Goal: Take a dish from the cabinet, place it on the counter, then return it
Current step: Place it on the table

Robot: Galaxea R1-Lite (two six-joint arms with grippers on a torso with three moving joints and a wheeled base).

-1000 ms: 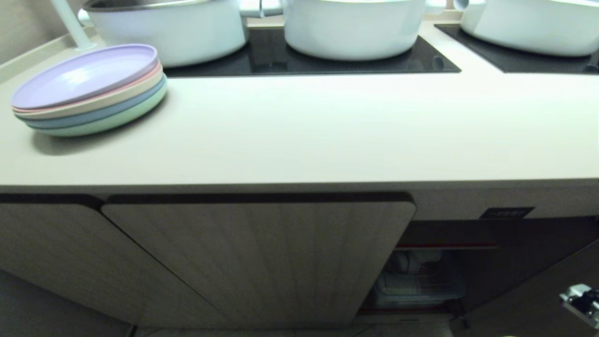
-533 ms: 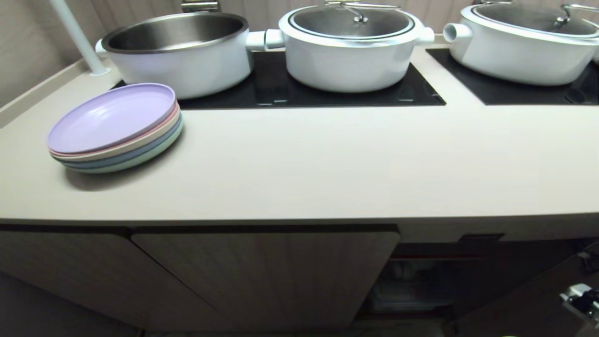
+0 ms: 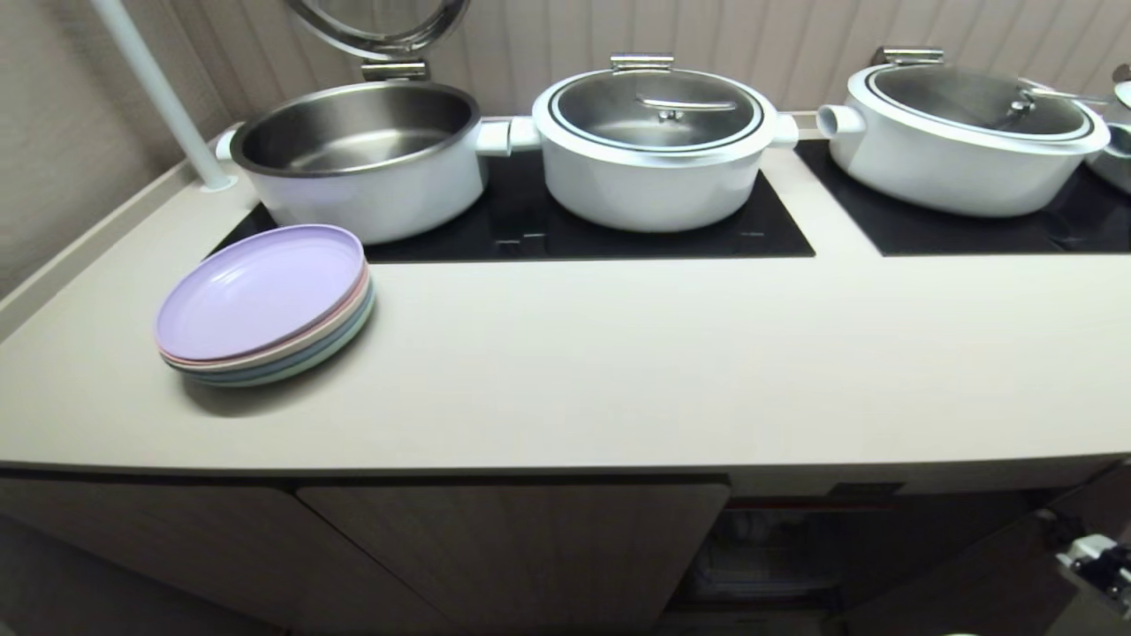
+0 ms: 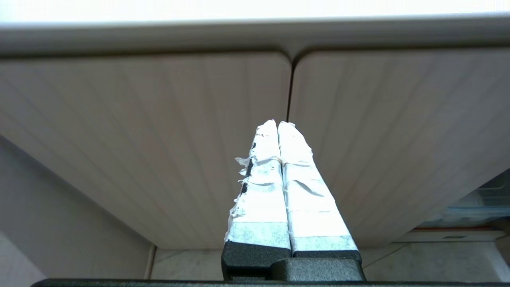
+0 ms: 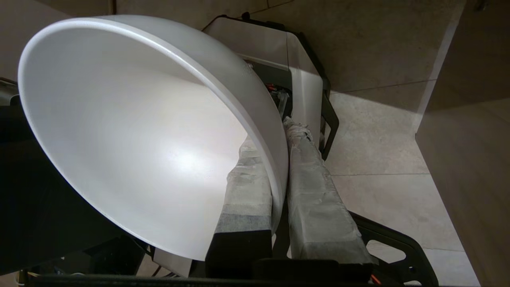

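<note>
- Pinching the rim of the white dish, the right gripper has one taped finger inside the bowl and one outside; the dish is tilted on its side, above a tiled floor.
- Left gripper: taped fingers pressed together, empty, pointing at the ribbed beige cabinet doors.
- Head view: the beige surface carries a stack of pastel plates at its left; three white pots stand on black cooktop panels behind.
- Below the surface's edge, toward the right, the cabinet stands open, its interior dim.
</note>
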